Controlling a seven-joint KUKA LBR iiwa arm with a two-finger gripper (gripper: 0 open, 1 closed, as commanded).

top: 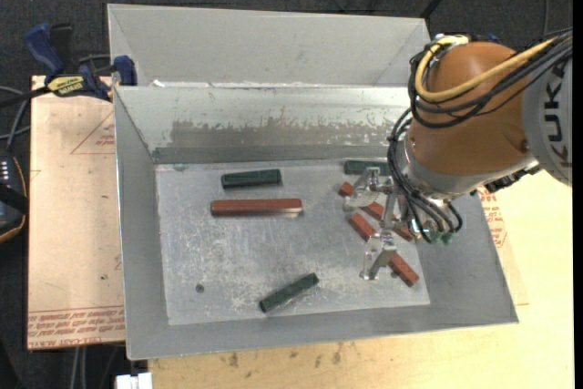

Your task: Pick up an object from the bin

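My gripper (376, 258) hangs low over the right part of the bin floor, under the orange wrist cover. Directly beside it lies a long red-brown bar (404, 270), touching or nearly touching its lower end on the right. The bar runs on to the gripper's upper left, partly behind the metal. A small red-brown piece (346, 189) sits a little farther back, near a dark green piece (358, 167) at the foot of the back wall. I see nothing gripped.
On the left half of the floor lie a dark green bar (251, 179), a long red-brown bar (256, 208) just in front of it, and a dark green bar (289, 292) slanted near the front wall. The arm covers the back part of the bin's right wall.
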